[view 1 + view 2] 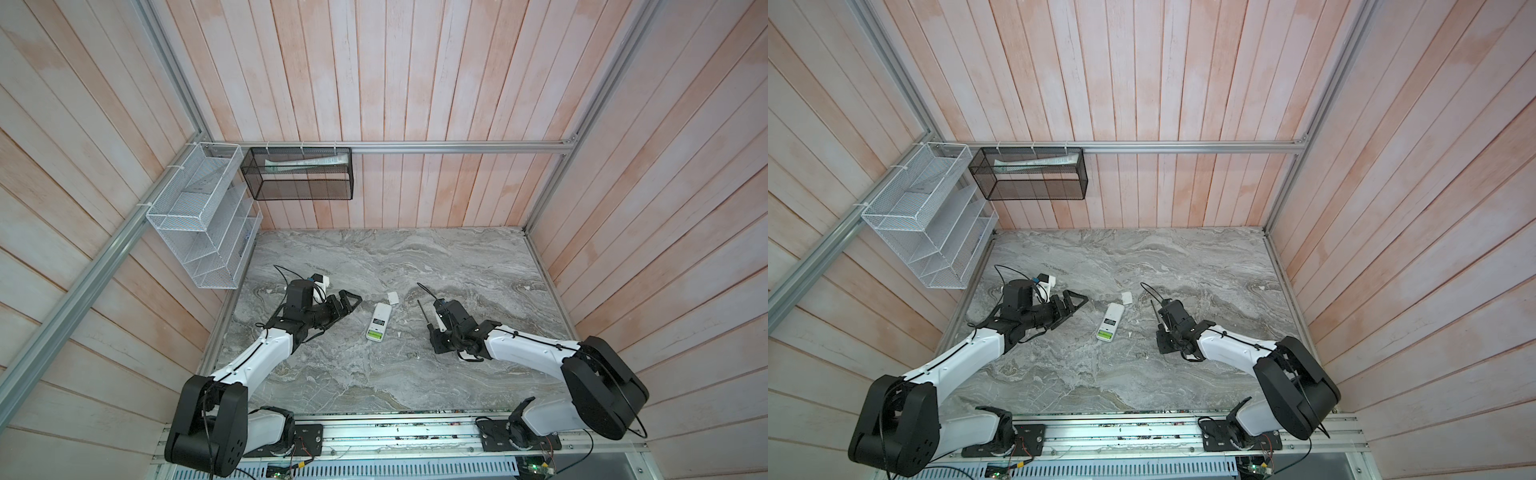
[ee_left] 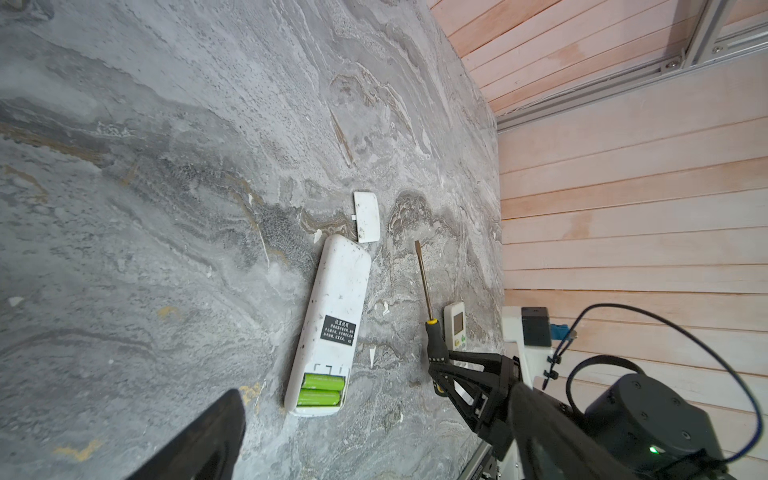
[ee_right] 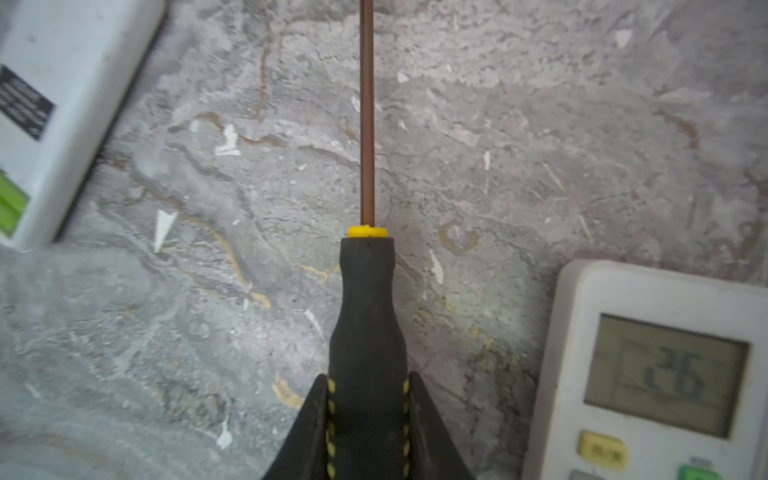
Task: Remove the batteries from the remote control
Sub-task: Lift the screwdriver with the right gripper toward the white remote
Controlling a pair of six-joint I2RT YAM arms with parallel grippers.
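Observation:
A white remote control (image 1: 379, 320) (image 1: 1111, 321) (image 2: 336, 316) lies face down mid-table with its battery bay uncovered. Two lime green batteries (image 2: 322, 388) (image 1: 375, 333) sit side by side in the bay. Its loose white cover (image 2: 367, 216) (image 1: 392, 297) lies just past the remote's far end. My left gripper (image 1: 347, 309) (image 1: 1076, 305) (image 2: 374, 440) hovers open to the left of the remote, holding nothing. To the remote's right, my right gripper (image 3: 368, 386) (image 1: 436, 332) (image 1: 1163, 328) is shut on the black-and-yellow handle of a screwdriver (image 3: 368, 291) (image 2: 432, 345), whose shaft points away, apart from the remote.
A second white remote (image 3: 648, 374) (image 2: 455, 328), face up with a display, lies beside the right gripper. A white wire rack (image 1: 199, 224) and a black mesh basket (image 1: 299, 174) hang on the walls at the back left. Wooden panel walls enclose the marble table (image 1: 415, 382).

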